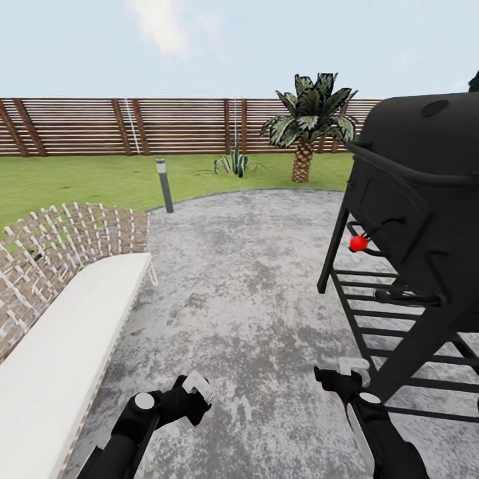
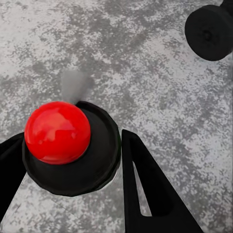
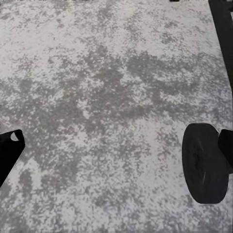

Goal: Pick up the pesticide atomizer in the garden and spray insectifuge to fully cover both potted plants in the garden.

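The brown-and-white woven wicker seat with its white cushion [image 1: 63,319] stands close on the left. Turning the base carelessly could clip it. The left claw [image 1: 195,390] hangs low over the round grey mottled stone patio [image 1: 246,266], its fingers [image 2: 145,184] well apart and gripping the atomizer. The atomizer's glossy red ball on a black disc [image 2: 58,132] sits between them. Past the patio edge, the slim grey bollard lamp [image 1: 164,185] could be mistaken for the pesticide atomizer. The striped blue-green agave [image 1: 235,163] by the brown slatted fence [image 1: 80,126] could likewise pass for a potted plant, though it has no pot. The palm with a scaly trunk [image 1: 308,123] is no target either. The right claw [image 1: 343,374] is spread too, and empty. It is near the black grill [image 1: 412,219], whose frame the arm might strike. I cannot tell from here which way the atomizer points or how its long axis runs.
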Motion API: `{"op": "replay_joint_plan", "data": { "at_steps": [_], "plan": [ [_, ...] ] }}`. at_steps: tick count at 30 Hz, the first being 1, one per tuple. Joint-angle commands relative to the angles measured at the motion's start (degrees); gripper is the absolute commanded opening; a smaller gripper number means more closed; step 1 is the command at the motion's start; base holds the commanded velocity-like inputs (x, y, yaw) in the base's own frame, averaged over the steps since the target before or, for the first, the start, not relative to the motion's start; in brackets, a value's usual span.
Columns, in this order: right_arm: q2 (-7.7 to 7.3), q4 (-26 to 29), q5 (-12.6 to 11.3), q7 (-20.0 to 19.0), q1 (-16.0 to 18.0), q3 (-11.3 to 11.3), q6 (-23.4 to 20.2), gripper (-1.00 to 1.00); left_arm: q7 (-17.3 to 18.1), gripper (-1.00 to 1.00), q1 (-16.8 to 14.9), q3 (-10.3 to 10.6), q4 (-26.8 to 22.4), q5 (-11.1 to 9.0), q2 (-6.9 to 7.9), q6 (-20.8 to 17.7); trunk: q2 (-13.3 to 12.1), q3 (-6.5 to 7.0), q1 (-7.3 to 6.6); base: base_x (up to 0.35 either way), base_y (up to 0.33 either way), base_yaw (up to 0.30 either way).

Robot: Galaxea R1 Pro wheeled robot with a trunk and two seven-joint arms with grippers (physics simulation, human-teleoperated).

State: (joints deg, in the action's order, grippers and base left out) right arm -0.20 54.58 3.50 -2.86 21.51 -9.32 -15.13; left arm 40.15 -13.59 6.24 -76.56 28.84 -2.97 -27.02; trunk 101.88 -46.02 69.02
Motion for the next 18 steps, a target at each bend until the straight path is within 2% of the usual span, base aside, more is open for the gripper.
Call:
{"op": "replay_joint_plan", "data": {
  "at_steps": [1, 10, 18],
  "plan": [
    [0.02, 0.1, 0.37, -0.3, 0.02, -0.11, -0.34, 1.0, 0.36, -1.0, -0.03, -0.02, -0.08, 0.34, -0.02, -0.23, 0.02, -0.05, 0.01, 0.172, 0.212, -0.014],
    [0.04, 0.11, 0.37, -0.3, 0.02, -0.14, -0.37, 1.0, 0.29, -1.0, -0.03, 0.0, -0.08, 0.34, -0.02, -0.23, 0.02, -0.04, 0.01, 0.238, 0.239, -0.002],
    [0.05, 0.13, 0.37, -0.3, 0.02, -0.13, -0.35, 1.0, 0.28, -1.0, -0.03, 0.0, -0.08, 0.34, -0.02, -0.23, 0.02, -0.04, 0.01, 0.333, 0.113, 0.0]
  ]
}}
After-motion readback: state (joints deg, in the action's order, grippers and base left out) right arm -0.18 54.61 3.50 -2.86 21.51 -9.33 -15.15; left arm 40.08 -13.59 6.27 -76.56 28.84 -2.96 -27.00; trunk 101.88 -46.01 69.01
